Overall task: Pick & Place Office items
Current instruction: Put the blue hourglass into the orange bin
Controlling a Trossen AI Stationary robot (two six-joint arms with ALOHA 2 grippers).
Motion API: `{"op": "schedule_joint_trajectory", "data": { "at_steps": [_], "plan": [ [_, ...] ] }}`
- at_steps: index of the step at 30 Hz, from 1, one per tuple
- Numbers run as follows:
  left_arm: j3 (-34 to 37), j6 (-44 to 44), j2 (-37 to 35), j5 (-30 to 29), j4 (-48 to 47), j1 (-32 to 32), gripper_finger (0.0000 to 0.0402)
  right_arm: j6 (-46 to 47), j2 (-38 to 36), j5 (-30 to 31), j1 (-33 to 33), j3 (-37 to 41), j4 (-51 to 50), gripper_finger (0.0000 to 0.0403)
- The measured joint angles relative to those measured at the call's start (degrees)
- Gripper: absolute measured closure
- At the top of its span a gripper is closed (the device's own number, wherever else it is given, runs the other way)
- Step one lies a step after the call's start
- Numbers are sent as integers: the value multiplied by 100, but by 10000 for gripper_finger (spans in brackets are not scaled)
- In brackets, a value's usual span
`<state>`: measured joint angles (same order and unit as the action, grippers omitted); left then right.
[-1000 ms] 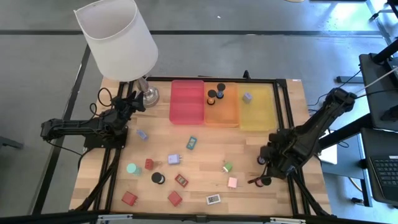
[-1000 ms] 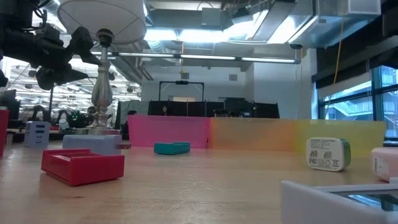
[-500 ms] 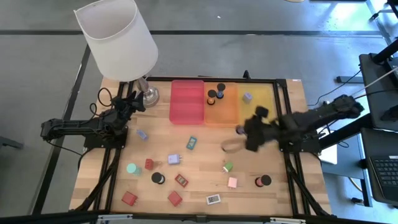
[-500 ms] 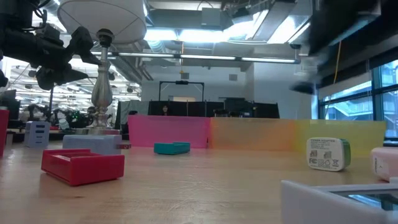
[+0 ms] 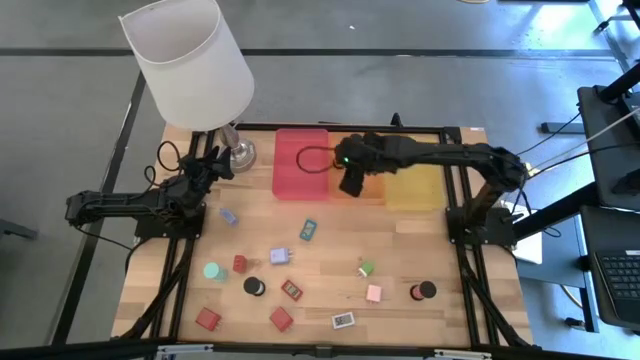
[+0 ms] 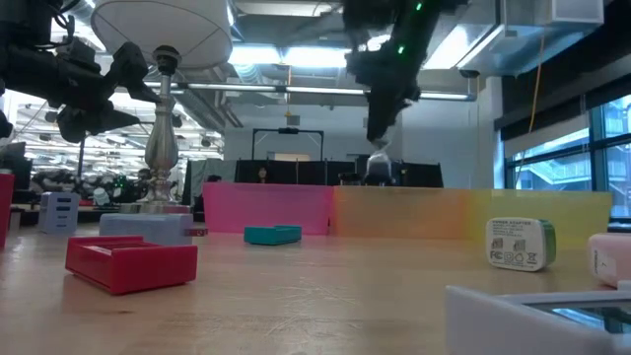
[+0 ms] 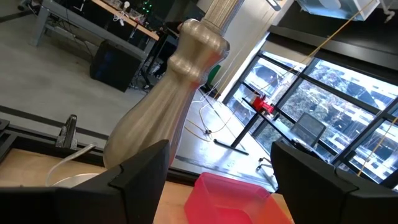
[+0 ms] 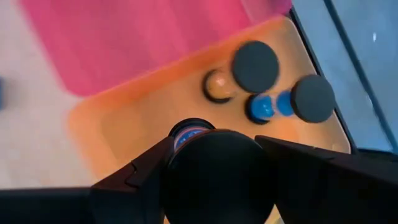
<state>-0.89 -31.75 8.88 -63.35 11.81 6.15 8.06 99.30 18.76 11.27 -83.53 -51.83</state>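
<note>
Over the orange tray: your right gripper (image 5: pixel 352 180) hangs above the orange tray (image 5: pixel 371 185) at the worktop's far edge, pinching a black cylinder (image 8: pixel 214 180) between its fingers.
Left arm: your left gripper (image 5: pixel 214 160) waits near the far left corner beside the lamp base (image 5: pixel 240 154), its fingers spread wide with nothing between them.
Already sorted: two black cylinders (image 5: pixel 347 151) sit at the far end of the orange tray; the right wrist view shows one with an orange body and one with a blue body. A lavender cube (image 5: pixel 398 156) rests in the yellow tray (image 5: pixel 418 190). The red tray (image 5: pixel 301 165) looks bare.
Still loose, left half: lavender block (image 5: pixel 229 216), teal block (image 5: pixel 309 230), lavender plug piece (image 5: pixel 279 256), teal-topped cylinder (image 5: pixel 212 271), small red block (image 5: pixel 240 264), black cylinder (image 5: pixel 254 286), and three red blocks (image 5: pixel 281 319) toward the near edge.
Still loose, right half: green cube (image 5: pixel 367 268), pink cube (image 5: pixel 374 293), white block (image 5: pixel 343 320), red-and-black cylinder (image 5: pixel 424 291).
Progress: you look to be roughly a quarter through; the carried cylinder is not yet released.
Next: you probably only need to lower and let go in the tray's free near half.
</note>
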Motion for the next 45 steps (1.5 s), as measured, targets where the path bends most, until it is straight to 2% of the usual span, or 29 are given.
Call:
{"op": "schedule_joint_trajectory", "data": {
  "at_steps": [8, 12, 15, 20, 24, 28, 34, 45],
  "plan": [
    [0, 0, 0, 0, 0, 0, 125, -125, 49, -88, 810, 363, 411, 185],
    [0, 0, -2, 0, 1, 0, 125, -298, 49, -615, 1273, 683, 810, 194],
    [0, 0, 0, 0, 0, 0, 125, -321, 49, -634, 1544, 861, 986, 194],
    [0, 0, -1, 0, 0, 0, 125, -681, 54, -634, 1950, 950, 1109, 179],
    [0, 0, 0, 0, 1, 0, 125, -855, 100, -862, 2215, 960, 1243, 190],
    [0, 0, 0, 0, 0, 0, 125, -921, 279, -1157, 2310, 961, 1181, 194],
    [0, 0, 0, 0, 0, 0, 125, -1001, 541, -1217, 2262, 962, 1240, 165],
    [0, 0, -2, 0, 0, 0, 125, -1026, 509, -1340, 2279, 960, 1241, 170]
  ]
}}
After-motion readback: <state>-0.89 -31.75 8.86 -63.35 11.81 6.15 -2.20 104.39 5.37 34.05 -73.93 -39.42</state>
